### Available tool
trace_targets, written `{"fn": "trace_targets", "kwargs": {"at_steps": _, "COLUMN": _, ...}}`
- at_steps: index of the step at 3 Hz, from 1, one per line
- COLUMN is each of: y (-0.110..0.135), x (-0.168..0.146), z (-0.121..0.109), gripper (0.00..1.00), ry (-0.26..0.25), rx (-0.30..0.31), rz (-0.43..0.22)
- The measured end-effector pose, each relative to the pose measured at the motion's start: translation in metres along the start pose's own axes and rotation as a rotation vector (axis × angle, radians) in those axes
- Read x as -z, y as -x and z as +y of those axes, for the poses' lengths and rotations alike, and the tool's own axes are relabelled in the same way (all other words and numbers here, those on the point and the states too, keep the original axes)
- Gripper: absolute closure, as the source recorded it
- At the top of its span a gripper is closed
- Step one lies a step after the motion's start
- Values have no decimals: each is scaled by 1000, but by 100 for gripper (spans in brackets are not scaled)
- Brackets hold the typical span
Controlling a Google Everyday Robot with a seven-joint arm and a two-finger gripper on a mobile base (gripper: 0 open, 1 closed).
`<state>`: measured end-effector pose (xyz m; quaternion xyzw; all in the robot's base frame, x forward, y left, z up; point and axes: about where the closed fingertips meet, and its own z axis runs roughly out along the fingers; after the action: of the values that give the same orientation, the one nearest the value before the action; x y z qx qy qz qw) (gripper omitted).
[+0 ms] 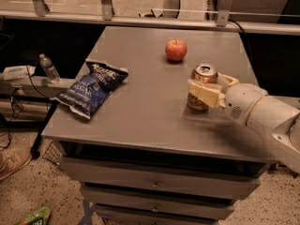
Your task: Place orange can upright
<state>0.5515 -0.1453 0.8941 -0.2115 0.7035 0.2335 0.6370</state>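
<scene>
The orange can (202, 75) stands upright on the grey table (140, 107), right of centre, its silver top and pull tab facing up. My gripper (212, 89) reaches in from the right on a white arm, and its pale fingers (202, 93) sit around the can's middle, one in front and one behind. The can's base rests on the tabletop.
A red apple (176, 50) sits behind the can, toward the table's far edge. A blue chip bag (91, 88) lies on the left side of the table. A water bottle (48, 68) stands on a lower shelf to the left. Drawers run below the front edge.
</scene>
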Motion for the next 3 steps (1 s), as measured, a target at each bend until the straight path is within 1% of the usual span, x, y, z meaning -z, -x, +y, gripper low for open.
{"fn": "trace_targets", "kwargs": {"at_steps": 1, "y": -3, "x": 0, "z": 0, "gripper": 100, "ry": -9, "rx": -7, "rz": -13}}
{"fn": "trace_targets", "kwargs": {"at_steps": 2, "y": -2, "x": -2, "z": 2, "gripper": 82, "ry": -5, "rx": -6, "rz": -13}}
{"fn": "trace_targets", "kwargs": {"at_steps": 3, "y": -2, "x": -3, "z": 4, "gripper": 57, "ry": -2, "rx": -4, "rz": -13}}
